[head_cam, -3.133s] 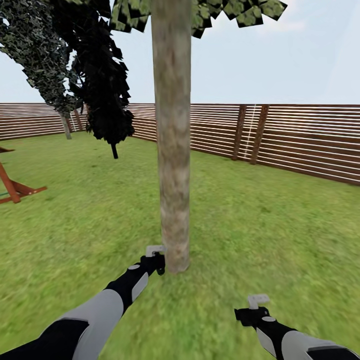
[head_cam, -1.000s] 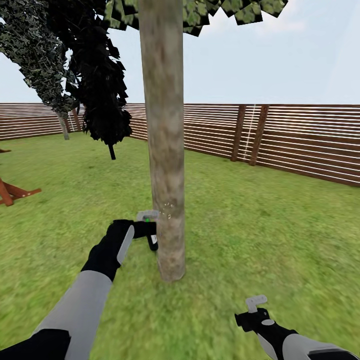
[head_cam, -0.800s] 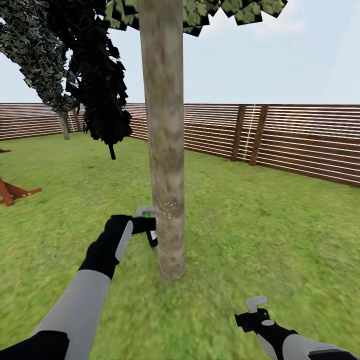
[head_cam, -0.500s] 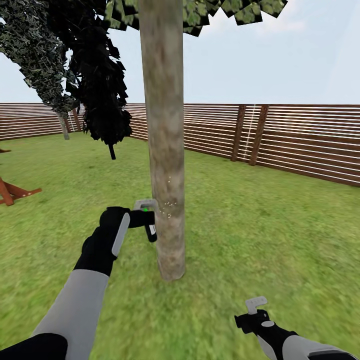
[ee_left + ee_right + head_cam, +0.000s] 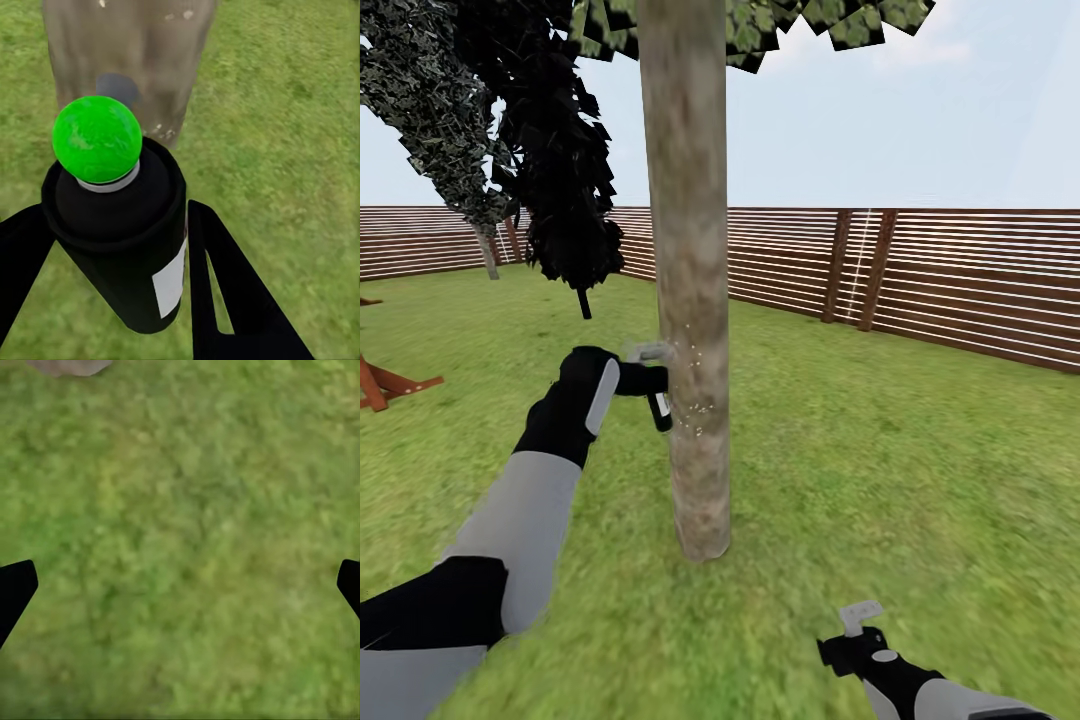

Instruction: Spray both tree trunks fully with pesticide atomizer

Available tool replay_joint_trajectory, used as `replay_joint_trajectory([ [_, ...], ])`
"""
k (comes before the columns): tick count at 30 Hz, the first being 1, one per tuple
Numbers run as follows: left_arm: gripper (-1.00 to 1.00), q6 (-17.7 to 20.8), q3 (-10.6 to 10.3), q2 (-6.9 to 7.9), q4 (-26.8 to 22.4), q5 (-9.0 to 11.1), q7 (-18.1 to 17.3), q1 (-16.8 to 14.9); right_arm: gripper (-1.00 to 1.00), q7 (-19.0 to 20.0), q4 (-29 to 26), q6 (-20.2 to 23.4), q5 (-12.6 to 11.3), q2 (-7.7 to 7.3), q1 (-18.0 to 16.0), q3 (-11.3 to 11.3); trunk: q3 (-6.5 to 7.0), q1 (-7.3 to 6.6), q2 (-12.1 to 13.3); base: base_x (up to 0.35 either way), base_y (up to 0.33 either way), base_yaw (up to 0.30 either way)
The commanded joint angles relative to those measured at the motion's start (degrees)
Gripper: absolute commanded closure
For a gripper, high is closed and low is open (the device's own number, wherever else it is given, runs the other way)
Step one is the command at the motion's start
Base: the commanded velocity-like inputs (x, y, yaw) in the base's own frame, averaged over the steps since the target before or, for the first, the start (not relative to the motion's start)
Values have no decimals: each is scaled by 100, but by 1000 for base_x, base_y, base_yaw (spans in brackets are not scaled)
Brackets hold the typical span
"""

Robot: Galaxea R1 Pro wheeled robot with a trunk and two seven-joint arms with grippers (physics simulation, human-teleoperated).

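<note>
In the head view, the left tool (image 5: 652, 380) sat left of centre, clamped on the pesticide atomizer (image 5: 660, 411), which hung just beside the tree trunk (image 5: 688, 300) that ran down the middle of the frame from the top edge to the lawn (image 5: 880, 470). Fine white specks of pesticide (image 5: 698, 405) dotted the bark beside the bottle. In the left wrist view, the black bottle with its white label (image 5: 171, 279) sat between the two dark fingers (image 5: 225, 285), its green-tipped head (image 5: 97, 139) aimed at the trunk close ahead, where a few pale specks showed on the bark.

The right tool (image 5: 857, 622) hung low in the lower right of the head view, over grass and well apart from the trunk. In the right wrist view, its fingertips (image 5: 15, 585) stood wide apart at the frame's two sides with nothing between them but lawn.

A wooden slat fence (image 5: 920, 280) crossed the middle distance, and a dark conifer (image 5: 560, 180) stood at upper left.
</note>
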Motion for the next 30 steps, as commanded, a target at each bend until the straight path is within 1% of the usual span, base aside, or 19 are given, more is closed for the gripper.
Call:
replay_joint_trajectory([
  [1, 100, 1, 26, 46, 17, 16, -1, -30, -100, 0, 0, 0, 0, 5, 2, 1, 0, 0, 0, 0, 0, 0],
  [2, 100, 1, 39, 84, 25, 16, -1, -72, -100, 0, 0, 0, 0, 9, 3, 0, 0, 0, 0, 0, 0, 0],
  [5, 100, 1, 50, 134, 35, 16, -1, -215, -100, 0, 0, 0, 0, 33, 4, -1, 0, 0, 0, 0, 0, 0],
  [6, 100, 1, 53, 139, 77, 16, -1, -333, -100, 0, 0, 0, 0, 42, 4, -1, 0, 0, 0, 0, 0, 0],
  [7, 100, 1, 53, 140, 236, 16, -1, -500, -100, 0, 0, 2, 0, 45, 4, -1, 0, 0, 0, 0, 0, 0],
  [10, 100, 1, 53, 141, 496, 16, -1, -788, -100, 0, 0, 11, 0, 48, 17, -1, 0, 0, 0, 0, 0, 0],
  [13, 100, 1, 53, 141, 974, 18, -1, -1291, -100, 0, 0, 25, 3, 45, 29, -1, 0, 0, 0, 0, 0, 0],
  [14, 100, 1, 53, 141, 1076, 20, -1, -1405, -100, 2, 0, 29, 9, 51, 29, 2, 0, 0, 0, 0, 0, 0],
  [15, 100, 1, 53, 136, 1192, 22, -1, -1553, -100, 5, 0, 36, 52, 76, 30, 5, 0, 0, 0, 0, 0, 0],
  [17, 100, 4, 53, 133, 1305, 24, -1, -1831, -100, 8, 0, 183, 277, 110, 30, 1, 0, 0, 0, 0, 0, 0],
  [19, 100, 7, 53, 132, 1334, 25, -1, -1972, -100, 8, 0, 262, 366, 110, 30, 0, 0, 0, 0, 0, 0, 0],
  [20, 100, 8, 53, 135, 1434, 25, -1, -2070, -100, 7, 0, 289, 397, 106, 30, -1, 0, 0, 0, 0, 0, 0],
  [22, 100, 9, 53, 134, 1632, 25, -1, -2255, -100, 8, 0, 307, 420, 92, 33, -1, 0, 0, 0, 0, 0, 0],
  [25, 100, 9, 53, 132, 1730, 25, -1, -2546, -100, 5, -1, 314, 428, 79, 44, -1, 0, 0, 0, 0, 0, 0],
  [26, 100, 9, 53, 129, 1829, 25, -1, -2757, -100, 3, 0, 316, 430, 76, 57, -1, 0, 0, 0, 0, 0, 0],
  [28, 100, 9, 53, 122, 2132, 25, -1, -3038, -100, 2, 0, 316, 430, 79, 64, -1, 0, 0, 0, 0, 0, 0],
  [30, 100, 9, 53, 118, 2344, 25, -1, -3247, -100, 2, 0, 316, 431, 76, 70, -1, 0, 0, 0, 0, 0, 0],
])
